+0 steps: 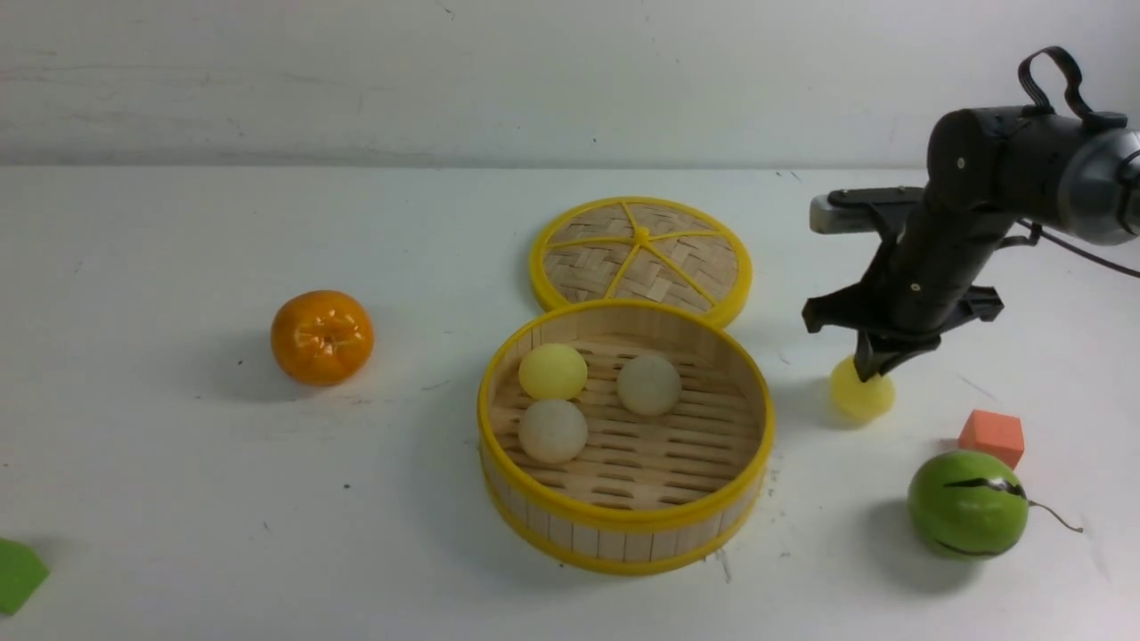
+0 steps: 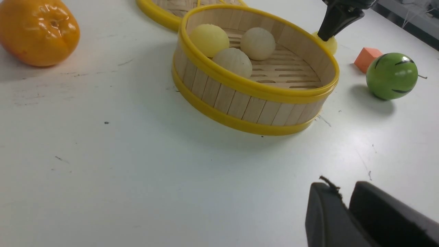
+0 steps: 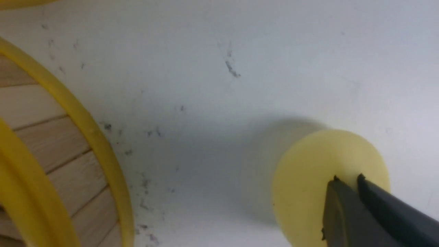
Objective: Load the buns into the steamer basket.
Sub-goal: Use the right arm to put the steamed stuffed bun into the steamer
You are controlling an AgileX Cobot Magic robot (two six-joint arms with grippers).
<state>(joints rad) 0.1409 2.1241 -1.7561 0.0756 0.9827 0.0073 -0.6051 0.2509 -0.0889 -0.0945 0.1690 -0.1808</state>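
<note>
The steamer basket (image 1: pixel 623 525) stands mid-table and holds three buns: a pale yellow one (image 1: pixel 552 371) and two cream-white ones (image 1: pixel 553 431) (image 1: pixel 648 385). They also show in the left wrist view, in the basket (image 2: pixel 260 97). The fourth bun (image 1: pixel 862 398), pale yellow, lies on the table to the right of the basket. My right gripper (image 1: pixel 869 369) is directly above it with its jaws shut, tips at the bun's top (image 3: pixel 308 185), not around it. My left gripper (image 2: pixel 344 192) is partly open and empty, over bare table in front of the basket.
The flat woven lid (image 1: pixel 641 258) lies behind the basket. An orange (image 1: pixel 321 336) sits to the left. A green striped melon ball (image 1: pixel 968 504) and an orange block (image 1: pixel 991 436) sit at the front right. A green piece (image 1: pixel 16 574) shows at the front left edge.
</note>
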